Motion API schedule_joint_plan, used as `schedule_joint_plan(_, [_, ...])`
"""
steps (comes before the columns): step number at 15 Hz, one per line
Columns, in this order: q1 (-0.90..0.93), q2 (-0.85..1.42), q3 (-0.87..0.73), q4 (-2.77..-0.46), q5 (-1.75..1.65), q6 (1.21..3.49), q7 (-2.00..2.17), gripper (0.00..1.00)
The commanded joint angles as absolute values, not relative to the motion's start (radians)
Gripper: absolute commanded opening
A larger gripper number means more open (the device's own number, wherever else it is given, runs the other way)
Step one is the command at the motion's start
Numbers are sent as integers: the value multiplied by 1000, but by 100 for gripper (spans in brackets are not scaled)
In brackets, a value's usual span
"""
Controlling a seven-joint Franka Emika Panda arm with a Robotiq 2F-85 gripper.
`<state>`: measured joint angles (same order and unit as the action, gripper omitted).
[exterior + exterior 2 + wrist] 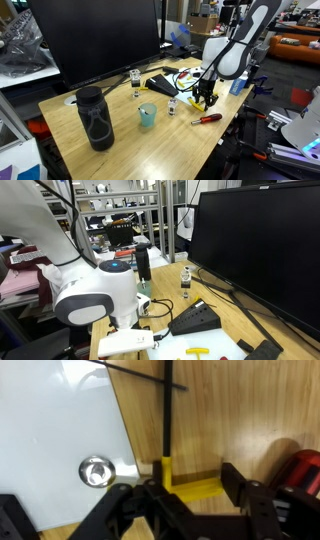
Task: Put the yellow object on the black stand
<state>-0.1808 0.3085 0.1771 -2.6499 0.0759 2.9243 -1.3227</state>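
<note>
Arm: we see the white robot arm (pixel 236 45) bend down low over the pale wooden counter (pixel 120 150) in an exterior view.
Fingers: in the wrist view the black fingers (pixel 245 495) stand one on each side of the small bright yellow bar-like piece (pixel 195 485), close to its ends. We cannot tell if they squeeze it or only sit beside it.
Yellow piece: it lies between the fingers, just beside the edge of a flat white sheet (pixel 60 420). One short part of it points up in the wrist view, next to a thin black rod (pixel 167 410).
Black stand: we see the black wedge-shaped stand (pixel 160 85) (pixel 195 320) on the counter in both exterior views, in front of the big black screen (pixel 95 40). It is apart from the fingers and the yellow piece is not on it.
Screwdriver: the red-handled screwdriver (pixel 207 118) lies on the counter near the fingers. We think the red shape at the right edge of the wrist view is its handle.
Cup: a small teal cup (pixel 147 115) stands near the middle of the counter.
Tall black thing: a tall black round speaker-like can (pixel 95 118) stands near the teal cup.
Shiny thing: a small round silver piece (pixel 95 470) sits on the white sheet.
</note>
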Motion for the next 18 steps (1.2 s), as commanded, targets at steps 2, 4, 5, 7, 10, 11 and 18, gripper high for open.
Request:
schedule_joint_plan(2, [-211,336,204,-2638,59,2936,-1329,36])
schedule_joint_plan(4, [-224,333,218,-2641,71,2936,-1341,36])
schedule_joint_plan(5, [-236,328,233,-2642,81,2929,-1351,36])
schedule_joint_plan(7, [-267,310,274,-2650,105,2928,-1374,36])
schedule_joint_plan(10, [-333,289,377,-2658,169,2933,-1420,36])
schedule_joint_plan(11, [-360,284,417,-2660,201,2938,-1443,36])
schedule_joint_plan(18, [-508,224,606,-2669,440,2963,-1623,36])
